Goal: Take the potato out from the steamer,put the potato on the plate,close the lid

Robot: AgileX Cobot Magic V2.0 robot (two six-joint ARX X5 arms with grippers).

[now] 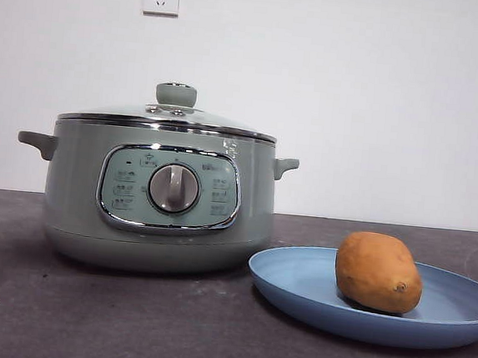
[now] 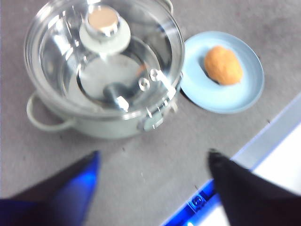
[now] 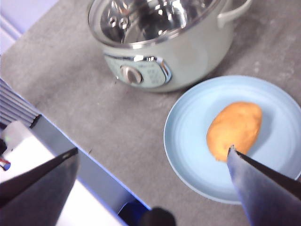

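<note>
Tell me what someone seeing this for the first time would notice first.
Probably the steamer, large on the grey table with the lid closed on it. Next comes the potato, lying on the plate right beside the pot. Both tools hang open above the table, holding nothing.

Front camera level, wrist cameras above; all share steamer [image 1: 160,201].
</note>
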